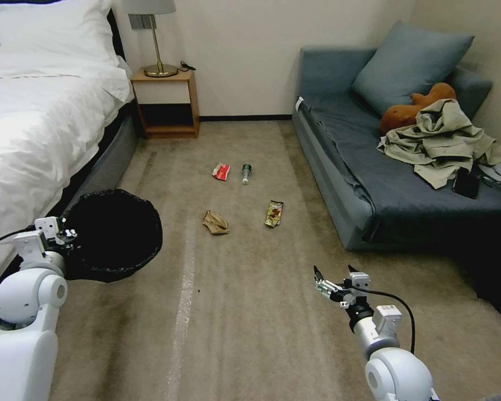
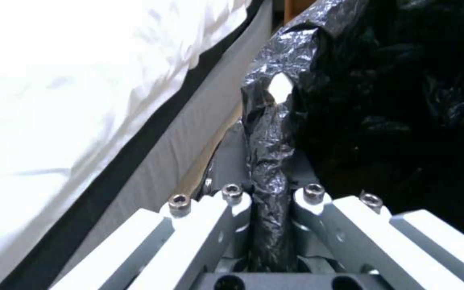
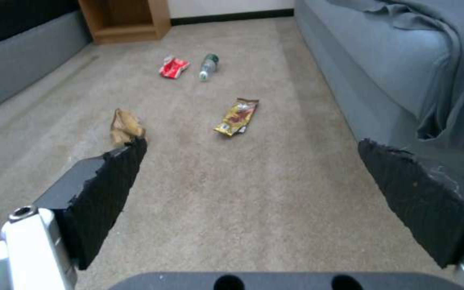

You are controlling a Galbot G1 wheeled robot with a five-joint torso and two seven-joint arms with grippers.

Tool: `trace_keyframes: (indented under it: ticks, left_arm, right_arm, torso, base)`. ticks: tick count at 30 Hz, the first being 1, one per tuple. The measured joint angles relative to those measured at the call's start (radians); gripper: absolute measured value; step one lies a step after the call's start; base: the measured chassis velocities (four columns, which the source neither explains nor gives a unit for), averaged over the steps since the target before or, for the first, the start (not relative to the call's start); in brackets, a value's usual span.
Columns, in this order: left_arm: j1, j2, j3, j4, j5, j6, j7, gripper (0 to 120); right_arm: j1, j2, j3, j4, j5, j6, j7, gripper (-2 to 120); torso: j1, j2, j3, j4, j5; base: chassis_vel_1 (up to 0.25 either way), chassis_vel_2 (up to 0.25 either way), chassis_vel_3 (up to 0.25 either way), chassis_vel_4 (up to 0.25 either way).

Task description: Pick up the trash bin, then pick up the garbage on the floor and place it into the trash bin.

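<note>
My left gripper (image 1: 67, 233) is shut on the rim of the trash bin (image 1: 114, 234), a round bin lined with a black bag (image 2: 382, 100), held beside the bed. In the left wrist view the bag's rim (image 2: 267, 161) is pinched between the fingers. Garbage lies on the carpet ahead: a brown paper wad (image 1: 215, 223), a red-and-white wrapper (image 1: 221, 171), a clear bottle (image 1: 246, 173) and a gold-brown snack packet (image 1: 274, 213). My right gripper (image 1: 334, 278) hangs open above the carpet, short of the packet (image 3: 237, 117), with nothing between its pads (image 3: 108, 189).
A white bed (image 1: 39, 111) runs along the left, with a wooden nightstand (image 1: 166, 103) and lamp at the back. A blue sofa (image 1: 373, 184) on the right carries a cushion, a brown plush toy (image 1: 414, 108) and a beige shirt (image 1: 440, 139). Carpet lies between them.
</note>
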Motion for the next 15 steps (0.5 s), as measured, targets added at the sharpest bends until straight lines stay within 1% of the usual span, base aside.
trace_keyframes:
  ticks: [7, 15]
  left_arm:
    - [0.026, -0.011, -0.007, -0.045, 0.005, 0.006, -0.003, 4]
    - [0.032, -0.022, -0.002, -0.048, 0.011, 0.007, -0.004, 4]
  right_arm:
    - [0.005, -0.002, 0.0, -0.018, 0.0, 0.018, -0.003, 100]
    - [0.006, -0.01, 0.005, -0.031, 0.0, 0.026, -0.015, 100]
  torso:
    - [0.0, 0.0, 0.0, 0.0, -0.0001]
    - [0.0, 0.0, 0.0, 0.0, -0.0002]
  base:
    - [0.0, 0.0, 0.0, 0.0]
    - [0.0, 0.0, 0.0, 0.0]
